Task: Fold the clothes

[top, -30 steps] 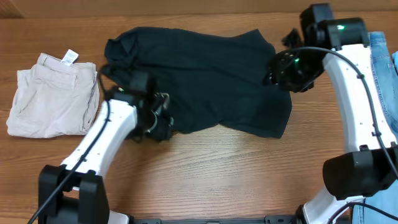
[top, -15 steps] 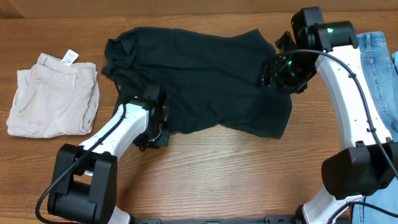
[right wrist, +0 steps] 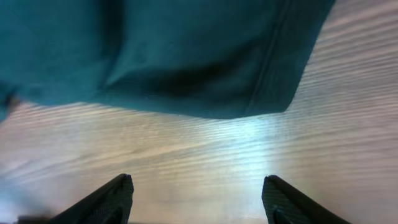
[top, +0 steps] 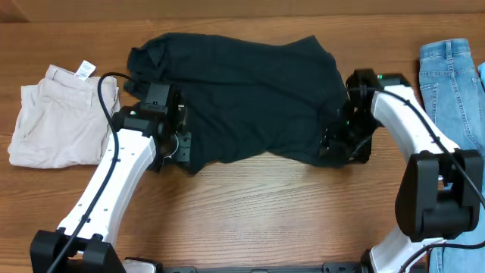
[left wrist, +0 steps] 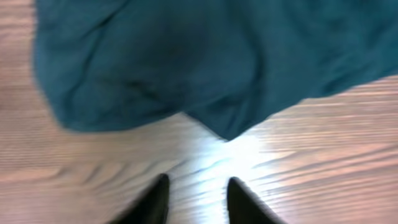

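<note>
The clothes are one dark navy-black T-shirt (top: pixel 250 91), lying crumpled and spread across the middle of the wooden table. My left gripper (top: pixel 179 149) is at the shirt's lower left corner. In the left wrist view its fingertips (left wrist: pixel 160 186) stand a little apart over bare wood, just short of the shirt's hem (left wrist: pixel 186 56), so this gripper (left wrist: pixel 196 185) is open and empty. My right gripper (top: pixel 342 149) is at the shirt's lower right corner. It (right wrist: pixel 198 183) is open wide over bare wood, with the shirt's hemmed corner (right wrist: pixel 186 62) just ahead of it.
Folded beige shorts (top: pixel 64 114) with a white tag lie at the left of the table. Light blue jeans (top: pixel 449 76) lie at the right edge, beside the right arm. Bare wood runs along the table's near side.
My right arm has swung from the shirt's upper right down to its lower right corner. My left arm has shifted a little left and up along the shirt's lower left edge.
</note>
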Controlling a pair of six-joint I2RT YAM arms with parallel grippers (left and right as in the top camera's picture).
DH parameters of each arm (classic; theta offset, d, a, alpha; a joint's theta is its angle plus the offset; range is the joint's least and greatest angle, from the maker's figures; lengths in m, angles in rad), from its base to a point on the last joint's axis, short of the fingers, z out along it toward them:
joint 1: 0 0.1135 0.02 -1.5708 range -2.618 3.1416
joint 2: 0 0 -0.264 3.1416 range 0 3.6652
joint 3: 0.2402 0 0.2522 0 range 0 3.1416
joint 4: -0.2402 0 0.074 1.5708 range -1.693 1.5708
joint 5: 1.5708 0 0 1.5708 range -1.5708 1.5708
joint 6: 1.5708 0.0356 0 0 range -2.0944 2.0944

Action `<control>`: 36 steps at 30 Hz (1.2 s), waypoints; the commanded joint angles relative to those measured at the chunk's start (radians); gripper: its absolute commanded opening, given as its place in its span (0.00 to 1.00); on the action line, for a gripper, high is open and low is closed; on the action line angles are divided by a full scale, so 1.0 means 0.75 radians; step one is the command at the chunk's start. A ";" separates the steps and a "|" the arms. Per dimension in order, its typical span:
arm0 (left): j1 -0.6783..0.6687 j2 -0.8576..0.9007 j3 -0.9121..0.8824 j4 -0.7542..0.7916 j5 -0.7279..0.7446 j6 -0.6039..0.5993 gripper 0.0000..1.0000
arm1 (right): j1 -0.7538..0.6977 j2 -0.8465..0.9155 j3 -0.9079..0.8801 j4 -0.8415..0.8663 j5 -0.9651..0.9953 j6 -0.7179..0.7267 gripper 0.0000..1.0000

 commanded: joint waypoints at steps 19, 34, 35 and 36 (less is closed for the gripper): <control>-0.113 0.428 -0.068 0.189 0.087 0.102 0.26 | -0.016 -0.005 -0.347 0.454 -0.094 0.160 0.68; -0.083 0.151 0.251 -0.294 -0.223 -0.025 0.04 | -0.017 -0.005 -0.347 0.584 0.001 0.201 0.42; -0.076 0.129 0.253 -0.307 -0.238 -0.025 0.04 | -0.017 -0.005 -0.347 0.578 0.061 0.233 0.24; -0.065 0.108 0.253 -0.319 -0.249 -0.025 0.04 | -0.017 -0.005 -0.347 0.569 0.125 0.264 0.13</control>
